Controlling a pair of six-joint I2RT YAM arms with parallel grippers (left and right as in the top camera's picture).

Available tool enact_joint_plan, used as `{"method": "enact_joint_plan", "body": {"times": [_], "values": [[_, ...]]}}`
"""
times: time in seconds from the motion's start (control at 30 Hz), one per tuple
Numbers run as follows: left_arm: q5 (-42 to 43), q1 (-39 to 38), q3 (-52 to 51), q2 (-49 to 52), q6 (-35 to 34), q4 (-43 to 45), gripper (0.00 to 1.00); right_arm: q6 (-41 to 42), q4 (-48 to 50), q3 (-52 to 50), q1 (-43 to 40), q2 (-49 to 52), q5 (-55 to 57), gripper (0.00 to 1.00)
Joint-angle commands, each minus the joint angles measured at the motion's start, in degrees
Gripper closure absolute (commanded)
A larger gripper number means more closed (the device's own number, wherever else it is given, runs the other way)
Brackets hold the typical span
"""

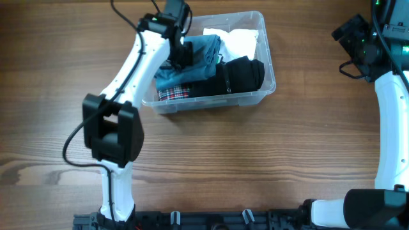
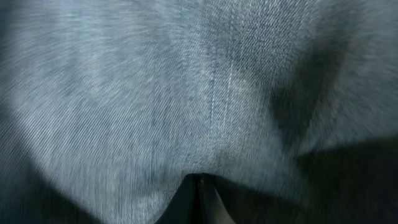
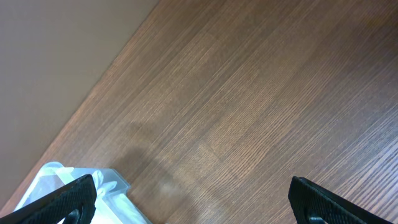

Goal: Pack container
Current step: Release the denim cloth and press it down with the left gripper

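The clear plastic container [image 1: 269, 59] stands at the back middle of the table. It holds a blue garment [image 1: 206, 48], a black garment [image 1: 244, 73], a white one [image 1: 241, 39] and a plaid one [image 1: 174, 94]. My left gripper [image 1: 182, 56] is down inside the container, on the blue garment. In the left wrist view the blue cloth [image 2: 186, 81] fills the frame and the fingers [image 2: 199, 190] are shut together, with the cloth puckered at their tips. My right gripper [image 1: 353, 39] is open and empty at the far right; in the right wrist view its fingers [image 3: 199, 199] hang over bare wood, the container's corner [image 3: 115, 184] at lower left.
The wooden table [image 1: 255, 160] extends in front of the container. The left arm [image 1: 128, 76] reaches over the container's left end. The right arm [image 1: 390, 128] runs along the right edge. A plain wall [image 3: 56, 56] shows behind the table in the right wrist view.
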Motion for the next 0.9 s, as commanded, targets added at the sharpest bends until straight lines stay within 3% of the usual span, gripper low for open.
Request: {"method": "enact_joint_plan", "body": {"times": [0.0,0.2,0.4,0.6,0.87], "values": [[4.6,-3.8,0.2,5.1,-1.7,2.3,0.96,1.0,0.2,-0.2,0.3,0.1,1.0,0.00],[2.9,-5.7,0.2,5.4,-1.7,5.3,0.96,1.0,0.2,-0.2,0.3,0.1,1.0,0.00],[0.6,-2.8,1.8,-0.2,-1.6,4.3,0.96,0.9,0.2,-0.2,0.3,0.1,1.0,0.01],[-6.5,-0.1,1.9,-8.9,-1.4,3.9,0.87,0.9,0.1,-0.2,0.3,0.1,1.0,0.00],[-12.4,1.5,1.9,-7.6,-1.5,1.9,0.87,0.9,0.2,-0.2,0.3,0.1,1.0,0.00]]}}
